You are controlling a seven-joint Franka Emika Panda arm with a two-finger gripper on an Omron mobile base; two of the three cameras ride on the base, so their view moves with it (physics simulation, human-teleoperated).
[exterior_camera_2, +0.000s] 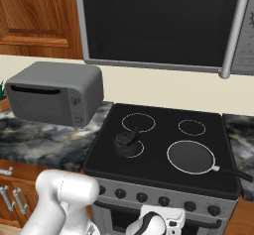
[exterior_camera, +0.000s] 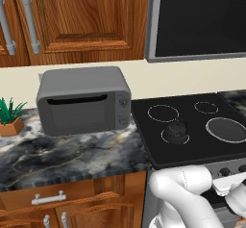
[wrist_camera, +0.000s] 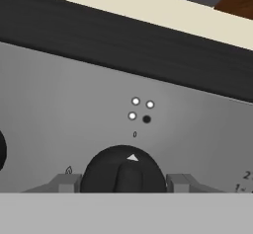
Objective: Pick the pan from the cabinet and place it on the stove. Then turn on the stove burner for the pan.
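Left base view, left to right: cabinet [exterior_camera: 81, 15] up on the wall, doors closed, two grey bar handles at its left. Under it a small plant [exterior_camera: 9, 118] in a brown pot at the far left of the marbled counter [exterior_camera: 72, 157]. Grey toaster oven [exterior_camera: 84, 99] stands on the counter just beside the stove [exterior_camera: 192, 126]. On the black cooktop a small dark kettle [exterior_camera: 177, 130] sits on the front-left ring. Pan [exterior_camera: 226, 129] rests on the big burner [exterior_camera: 209, 124] at the right, filling the ring. Microwave [exterior_camera: 197, 20] hangs above the stove. White arm [exterior_camera: 182, 193] bends down at the lower right, in front of the stove's steel front.

Right base view: toaster oven at left, kettle left of centre, pan on the front-right ring with its thin black handle [exterior_camera_2: 233, 172] pointing right, past the cooktop edge. Row of dark knobs [exterior_camera_2: 163, 201] along the steel front. The hand is low at the bottom, right up against the knob row near its middle.

Hand view: gripper [wrist_camera: 123, 183] is at a dark round knob [wrist_camera: 123, 171] on the grey panel; one finger [wrist_camera: 64, 183] on each side of it, touching or nearly so. Jaws about half open, closed around the knob. White pointer on the knob faces up toward the small mark above it. Four dots above, one dark, lower right of the group.
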